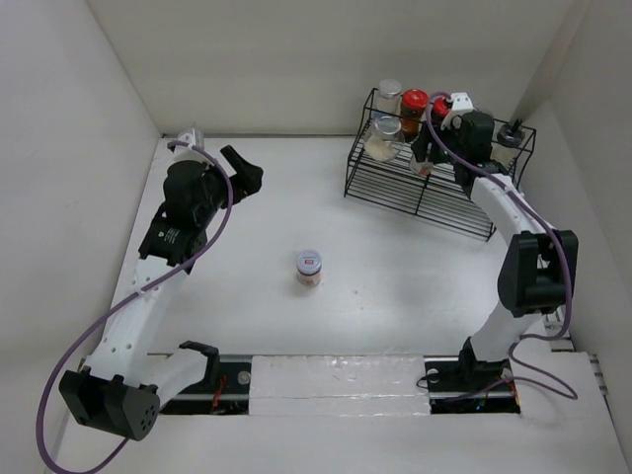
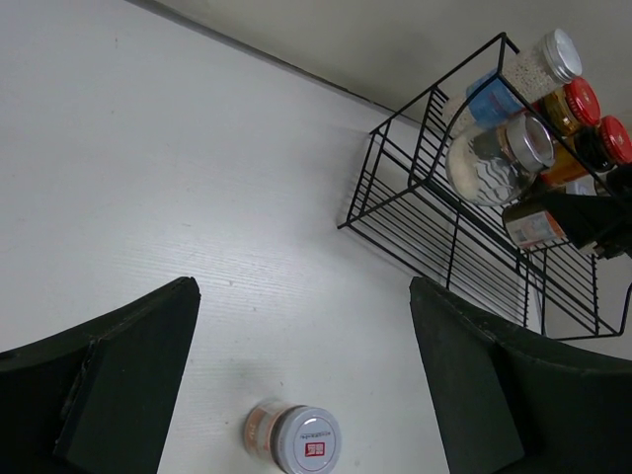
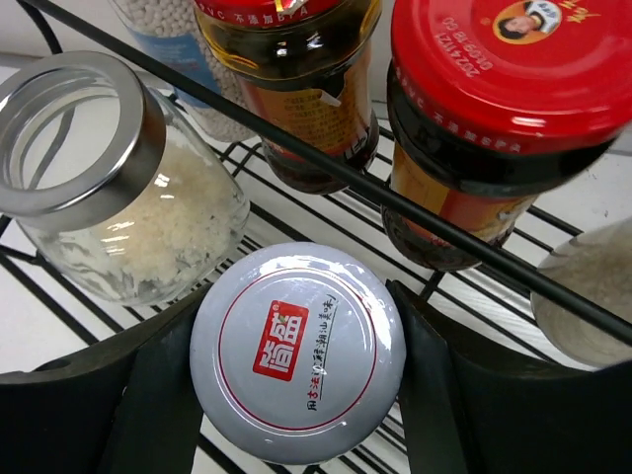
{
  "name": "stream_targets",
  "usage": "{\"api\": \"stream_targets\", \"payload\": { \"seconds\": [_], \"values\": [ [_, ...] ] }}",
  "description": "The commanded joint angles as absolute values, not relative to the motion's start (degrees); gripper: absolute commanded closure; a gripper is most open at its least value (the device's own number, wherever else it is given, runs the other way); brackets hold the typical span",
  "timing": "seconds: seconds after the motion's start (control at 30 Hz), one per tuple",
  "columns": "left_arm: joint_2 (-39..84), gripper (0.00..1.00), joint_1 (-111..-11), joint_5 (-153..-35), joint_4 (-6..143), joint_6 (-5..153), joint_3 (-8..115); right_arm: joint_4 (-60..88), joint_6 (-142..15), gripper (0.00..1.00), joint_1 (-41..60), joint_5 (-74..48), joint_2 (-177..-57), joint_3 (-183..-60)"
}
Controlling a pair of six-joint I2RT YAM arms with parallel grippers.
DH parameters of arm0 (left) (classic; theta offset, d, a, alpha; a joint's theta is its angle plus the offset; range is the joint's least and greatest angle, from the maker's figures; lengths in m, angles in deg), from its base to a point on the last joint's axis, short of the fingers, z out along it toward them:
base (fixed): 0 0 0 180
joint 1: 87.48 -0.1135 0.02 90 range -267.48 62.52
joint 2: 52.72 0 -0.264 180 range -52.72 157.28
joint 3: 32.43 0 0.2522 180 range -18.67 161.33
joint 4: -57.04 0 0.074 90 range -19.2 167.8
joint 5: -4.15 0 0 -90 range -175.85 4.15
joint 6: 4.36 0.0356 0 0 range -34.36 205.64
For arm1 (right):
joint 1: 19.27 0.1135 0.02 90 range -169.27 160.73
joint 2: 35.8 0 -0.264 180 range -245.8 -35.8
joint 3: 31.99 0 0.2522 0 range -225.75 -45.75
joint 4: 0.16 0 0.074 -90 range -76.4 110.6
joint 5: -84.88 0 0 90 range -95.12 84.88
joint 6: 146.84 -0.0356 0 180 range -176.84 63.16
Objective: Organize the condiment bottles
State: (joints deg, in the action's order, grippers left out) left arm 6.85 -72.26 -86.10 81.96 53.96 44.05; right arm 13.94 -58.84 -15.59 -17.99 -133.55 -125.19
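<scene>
The right gripper (image 1: pixel 425 153) is inside the black wire rack (image 1: pixel 444 202); its two fingers (image 3: pixel 138 405) are pressed against both sides of a white-lidded jar (image 3: pixel 296 346) (the lid carries a red logo). Whether this jar stands on the rack floor or hangs just above it, I cannot tell. Just beside it in the rack stands a silver-rimmed jar (image 3: pixel 128 217) with pale grains; behind them are two red-capped jars (image 3: pixel 504 89) with dark sauce, and a blue-labelled jar (image 2: pixel 491 99). The left gripper (image 1: pixel 245 170) is well apart from the rack, over the table (image 1: pixel 395 296); its fingers are spread wide with nothing between them. One lone jar (image 1: pixel 309 268), also white-lidded, stands upright on the table, on the near-left side of the rack and well apart from it.
</scene>
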Motion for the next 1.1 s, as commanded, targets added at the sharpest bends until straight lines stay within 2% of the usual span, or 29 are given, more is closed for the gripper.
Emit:
{"api": "stream_targets", "payload": {
  "seconds": [0.0, 0.13, 0.27, 0.47, 0.53, 0.57, 0.6, 0.67, 0.7, 0.73, 0.77, 0.8, 0.83, 0.9, 0.93, 0.97, 1.0, 1.07],
  "values": [
    [6.61, 0.16, -72.54, -87.61, 78.8, 55.06, 44.97, 10.17, -57.55, 0.42, -13.83, -16.03, -133.71, -130.64],
    [6.61, 0.16, -72.54, -87.61, 78.8, 55.06, 44.97, 12.19, -56.31, 0.26, -11.98, -11.71, -134.24, -131.97],
    [6.61, 0.15, -72.54, -87.61, 78.8, 55.06, 44.97, 12.19, -55.78, 0.06, -11.36, -11.71, -132.4, -132.06],
    [6.61, 0.15, -72.54, -87.61, 78.8, 55.06, 44.97, 12.19, -55.78, 0.03, -9.79, -6.63, -124.32, -128.46],
    [6.61, 0.15, -72.54, -87.61, 78.8, 55.06, 44.97, 10.45, -55.78, 0.11, -8.12, -6.09, -119.57, -123.64],
    [6.61, 0.15, -72.54, -87.61, 78.8, 55.06, 44.97, 9.48, -56.31, 0.18, -6.89, -7.22, -118.17, -121.71],
    [6.61, 0.15, -72.54, -87.61, 78.8, 55.06, 44.44, 6.69, -56.31, 0.5, -3.66, -8.01, -116.15, -117.42],
    [6.61, 0.15, -72.54, -87.61, 78.8, 55.06, 44.44, 4.29, -56.84, 0.78, 0.48, -10.82, -115.6, -113.53],
    [6.61, 0.15, -72.54, -87.61, 78.8, 55.06, 44.44, 3.33, -56.84, 0.87, 4.86, -12.4, -115.6, -111.95],
    [7.3, 0.17, -72.54, -87.61, 78.8, 55.06, 44.44, 2.71, -56.84, 0.92, 7.07, -14.16, -116.74, -109.76],
    [7.31, 0.19, -72.54, -88.22, 78.8, 55.58, 44.44, 2.7, -56.84, 0.92, 9.18, -16.09, -117.27, -108.78],
    [7.31, 0.2, -72.54, -88.74, 78.28, 55.58, 44.44, 2.7, -56.32, 0.88, 13.38, -18.54, -117.27, -107.46],
    [6.79, 0.26, -72.54, -88.75, 78.28, 55.58, 44.44, 2.7, -54.83, 0.7, 15.43, -19.27, -117.27, -104.23],
    [6.78, 0.38, -72.54, -88.75, 77.75, 56.11, 44.44, 3.49, -53.42, 0.41, 19.38, -17.01, -115.44, -100.44],
    [6.78, 0.46, -72.54, -88.75, 77.75, 56.11, 44.44, 4.02, -53.41, 0.28, 22.36, -16.12, -114.38, -98.5],
    [6.78, 0.58, -72.54, -88.75, 77.75, 56.11, 44.44, 4.02, -53.41, 0.09, 23.35, -16.11, -112.72, -95.0],
    [6.78, 0.62, -72.54, -89.27, 77.75, 56.11, 44.44, 4.02, -53.41, 0.02, 24.14, -16.63, -112.7, -93.75],
    [7.3, 0.64, -72.54, -90.5, 77.75, 56.64, 44.44, 4.89, -53.41, 0.0, 26.07, -18.04, -113.23, -92.95]
  ]
}}
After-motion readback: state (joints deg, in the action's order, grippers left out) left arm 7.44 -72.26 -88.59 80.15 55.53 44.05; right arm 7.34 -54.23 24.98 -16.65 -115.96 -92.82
